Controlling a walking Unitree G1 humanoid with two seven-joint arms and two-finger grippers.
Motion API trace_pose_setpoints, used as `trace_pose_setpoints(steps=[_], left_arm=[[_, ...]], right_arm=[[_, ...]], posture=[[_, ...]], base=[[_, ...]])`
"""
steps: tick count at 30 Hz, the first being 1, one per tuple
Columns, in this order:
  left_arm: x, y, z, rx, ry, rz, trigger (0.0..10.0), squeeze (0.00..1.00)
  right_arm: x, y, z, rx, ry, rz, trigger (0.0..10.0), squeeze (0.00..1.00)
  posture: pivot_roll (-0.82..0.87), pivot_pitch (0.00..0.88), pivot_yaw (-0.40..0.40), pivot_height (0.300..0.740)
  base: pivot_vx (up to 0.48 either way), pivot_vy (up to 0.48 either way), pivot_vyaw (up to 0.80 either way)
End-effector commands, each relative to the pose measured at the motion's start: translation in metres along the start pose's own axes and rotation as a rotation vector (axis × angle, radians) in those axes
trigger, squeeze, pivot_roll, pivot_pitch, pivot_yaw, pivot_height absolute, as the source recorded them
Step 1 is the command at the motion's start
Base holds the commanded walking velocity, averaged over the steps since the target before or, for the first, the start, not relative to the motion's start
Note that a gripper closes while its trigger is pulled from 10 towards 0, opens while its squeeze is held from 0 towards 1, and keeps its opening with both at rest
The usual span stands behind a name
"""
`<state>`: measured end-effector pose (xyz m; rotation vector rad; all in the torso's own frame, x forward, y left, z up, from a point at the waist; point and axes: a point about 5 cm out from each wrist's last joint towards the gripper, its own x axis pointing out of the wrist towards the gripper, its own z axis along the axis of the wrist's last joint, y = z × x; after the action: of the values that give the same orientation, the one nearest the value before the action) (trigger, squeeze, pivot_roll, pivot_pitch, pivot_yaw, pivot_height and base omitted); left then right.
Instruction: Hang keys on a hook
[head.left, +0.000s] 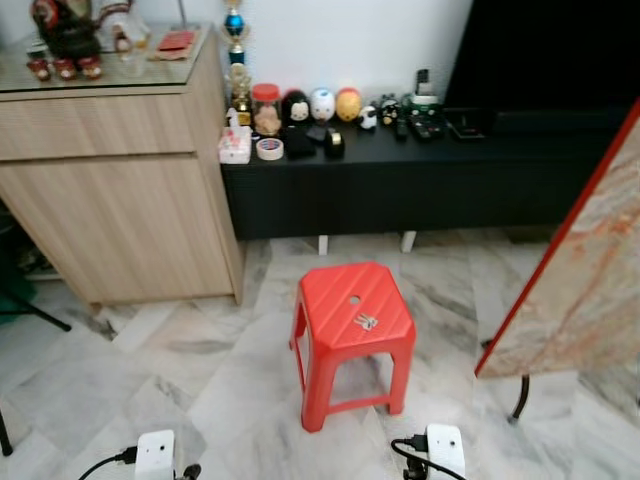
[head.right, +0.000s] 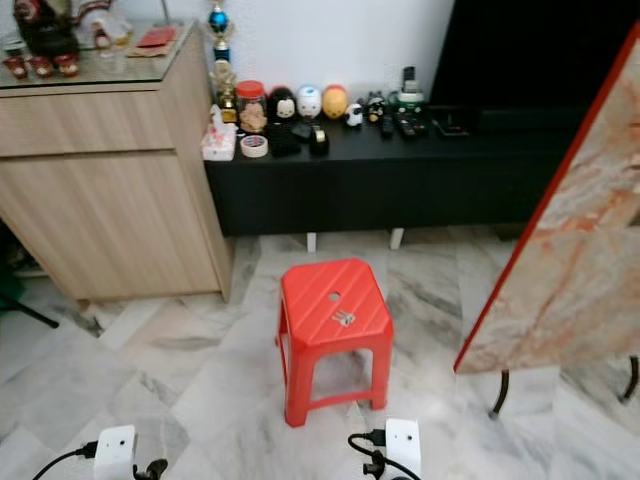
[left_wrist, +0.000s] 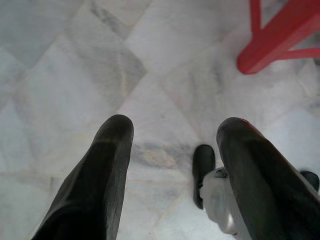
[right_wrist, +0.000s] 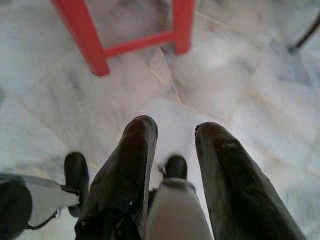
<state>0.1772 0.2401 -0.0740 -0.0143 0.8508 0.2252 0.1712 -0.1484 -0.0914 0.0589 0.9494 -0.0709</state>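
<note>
A home living room is shown: a marble-tiled floor, a wooden cabinet topped with ornaments, and a low black TV console along whose top figurines, a jar, a trophy and remote controls are lined. A red plastic stool is seen on the floor.

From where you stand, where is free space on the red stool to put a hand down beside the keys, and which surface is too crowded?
On the red stool the keys lie toward its front right, below the small hole. The seat's left half and back edge are bare. The black low cabinet is crowded at its left end with a jar, tape roll and figurines.
</note>
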Motion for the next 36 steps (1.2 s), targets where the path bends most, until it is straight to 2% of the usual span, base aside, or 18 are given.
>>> trace_pose_setpoints(steps=[1, 9, 13, 17, 23, 28, 30, 36], left_arm=[[0.000, -0.004, -0.001, -0.002, 0.000, -0.010, 10.0, 0.00], [0.000, -0.004, 0.002, 0.001, -0.016, 0.006, 10.0, 0.00], [0.001, -0.004, 0.002, 0.002, -0.011, -0.005, 10.0, 0.00], [0.001, -0.003, 0.005, 0.008, -0.025, 0.003, 10.0, 0.00], [0.002, -0.005, 0.006, 0.003, -0.027, -0.006, 10.0, 0.00], [0.002, -0.006, 0.008, 0.007, -0.039, -0.004, 10.0, 0.00], [0.002, -0.006, 0.009, 0.008, -0.044, -0.001, 10.0, 0.00], [0.002, -0.007, 0.010, 0.007, -0.048, -0.005, 10.0, 0.00]], right_arm=[[0.001, -0.003, 0.003, -0.003, -0.008, -0.007, 10.0, 0.00], [0.001, -0.002, 0.006, -0.046, -0.025, 0.013, 10.0, 0.00], [0.001, -0.002, 0.005, -0.012, -0.024, 0.015, 10.0, 0.00], [0.001, -0.002, 0.005, 0.001, -0.021, 0.009, 10.0, 0.00], [0.001, -0.002, 0.006, -0.029, -0.026, 0.016, 10.0, 0.00], [0.001, -0.001, 0.007, -0.042, -0.033, 0.037, 10.0, 0.00], [0.001, -0.001, 0.006, -0.030, -0.032, 0.036, 10.0, 0.00], [0.001, -0.001, 0.006, -0.010, -0.033, 0.032, 10.0, 0.00]], posture=[[0.02, 0.000, -0.018, 0.740], [0.02, 0.000, -0.017, 0.740], [0.02, 0.000, -0.017, 0.740], [0.02, 0.000, -0.017, 0.740], [0.02, 0.000, -0.017, 0.740], [0.02, 0.000, -0.017, 0.740], [0.02, 0.000, -0.017, 0.740], [0.02, 0.000, -0.017, 0.740]], base=[[0.000, 0.000, 0.00], [0.000, 0.000, 0.16], [0.263, 0.000, 0.71], [0.281, 0.000, 0.00], [0.285, 0.000, 0.00], [0.284, 0.000, 0.80], [0.285, 0.000, 0.80], [0.284, 0.000, 0.00]])
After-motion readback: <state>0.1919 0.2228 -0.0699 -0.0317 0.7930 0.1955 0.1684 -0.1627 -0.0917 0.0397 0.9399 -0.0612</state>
